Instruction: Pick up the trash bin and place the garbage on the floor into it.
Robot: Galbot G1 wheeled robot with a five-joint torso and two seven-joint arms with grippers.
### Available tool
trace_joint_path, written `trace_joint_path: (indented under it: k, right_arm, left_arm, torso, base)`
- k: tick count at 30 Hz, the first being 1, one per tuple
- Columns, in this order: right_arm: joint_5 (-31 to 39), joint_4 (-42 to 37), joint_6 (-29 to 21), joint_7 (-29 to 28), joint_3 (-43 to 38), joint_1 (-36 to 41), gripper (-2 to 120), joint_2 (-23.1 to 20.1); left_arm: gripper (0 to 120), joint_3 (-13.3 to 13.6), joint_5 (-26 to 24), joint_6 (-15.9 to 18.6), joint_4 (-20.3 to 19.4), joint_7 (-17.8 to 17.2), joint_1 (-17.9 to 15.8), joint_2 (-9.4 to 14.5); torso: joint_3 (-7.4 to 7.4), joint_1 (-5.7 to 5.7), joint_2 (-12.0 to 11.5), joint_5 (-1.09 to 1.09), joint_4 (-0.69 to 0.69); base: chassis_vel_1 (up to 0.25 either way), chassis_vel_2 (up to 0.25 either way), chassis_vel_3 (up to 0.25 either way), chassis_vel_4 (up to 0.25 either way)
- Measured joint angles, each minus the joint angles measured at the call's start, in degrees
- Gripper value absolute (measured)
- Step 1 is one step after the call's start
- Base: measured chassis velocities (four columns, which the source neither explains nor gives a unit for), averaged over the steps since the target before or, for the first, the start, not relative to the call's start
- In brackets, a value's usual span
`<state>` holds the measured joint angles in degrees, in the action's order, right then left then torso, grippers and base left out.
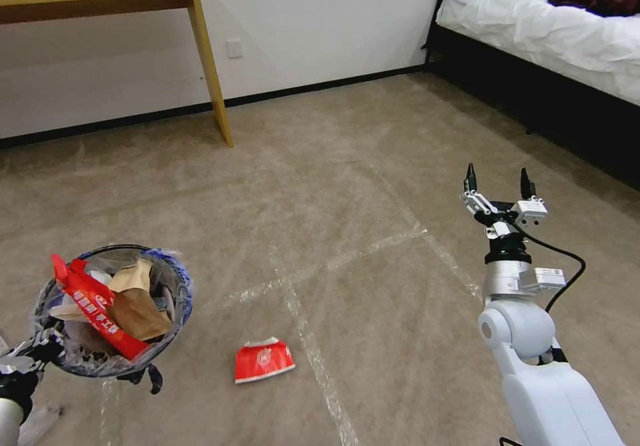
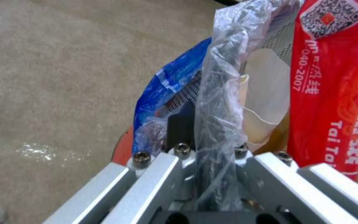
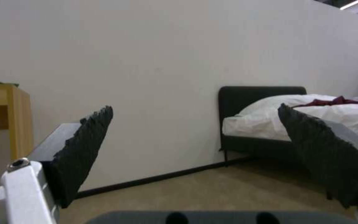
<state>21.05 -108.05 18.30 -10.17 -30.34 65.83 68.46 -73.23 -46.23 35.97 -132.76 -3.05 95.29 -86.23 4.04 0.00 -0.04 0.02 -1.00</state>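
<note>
Trash bin (image 1: 117, 313) sits at the lower left of the head view, held off the floor (image 1: 347, 186) by my left gripper (image 1: 30, 356), whose fingers are pinching the black rim and its crinkled liner; the left wrist view shows the rim (image 2: 216, 130) clamped between them. The bin is already full: a long red wrapper (image 1: 93, 309) pokes up over the edge, brown paper (image 1: 137, 306) is packed beside it, and a blue bag (image 2: 166, 84) hangs over the side.

Among the garbage left in sight is a flat piece of red paper packaging lying on the carpet at lower centre, just right of the bin and beside a tape line. My right gripper (image 1: 499, 181) hangs at centre right, raised clear of the floor, pointing toward the wall, fingers spread and holding nothing.

My worries from here:
- The hold is a one-sided pinch on rim and slippery liner, so I judge the bin could tip or slide if I swing the arm fast.
- The red wrapper rides high and may spill out on a jolt.
- The red paper piece lies low on the carpet; a shallow approach could push it away rather than catch it.
</note>
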Motion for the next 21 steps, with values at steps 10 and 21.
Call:
trace_joint_path:
  k: [10,21]
  right_arm:
    - [-0.6,0.7,2.9,0.9,1.1,-0.3,100,0.4]
    - [-0.8,0.9,3.5,1.7,3.0,-0.6,100,-1.4]
  left_arm:
    - [1,0.1,0.2,0.0,0.6,0.2,-0.1,0.0]
    - [1,0.2,0.5,-0.1,1.4,0.3,-0.6,0.1]
  torso:
    - [-0.01,0.00,0.0,-0.01,0.00]
    - [-0.01,-0.01,0.0,-0.01,-0.01]
  base:
    - [-0.047,0.052,0.043,-0.048]
    - [0.000,0.000,0.000,0.000]
